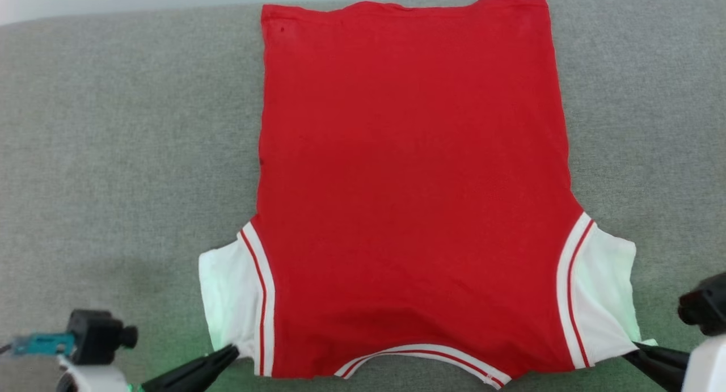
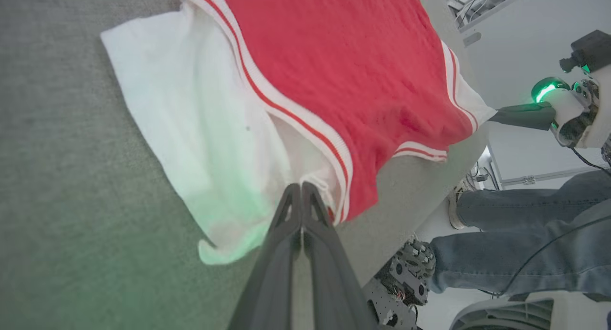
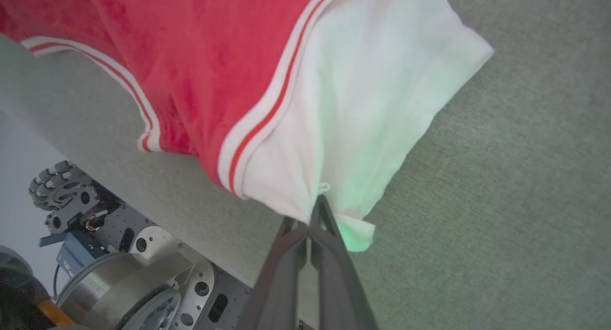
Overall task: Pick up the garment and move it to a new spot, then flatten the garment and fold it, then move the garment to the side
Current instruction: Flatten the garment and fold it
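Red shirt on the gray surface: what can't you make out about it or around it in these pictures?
Head view: the underside of the shirt, hidden by its own fabric.
Wrist views: how much sleeve the left hand and right hand pinch; their closed tips cover it.
Left wrist view: a person beyond jeans-clad legs, cut off by the right edge.

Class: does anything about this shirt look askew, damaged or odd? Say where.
Nothing damaged. The garment lies flat and nearly square on the grey surface. Minor oddities: a dark speck near its far left corner, and sleeve corners puckered where the left claw and right claw pinch them.
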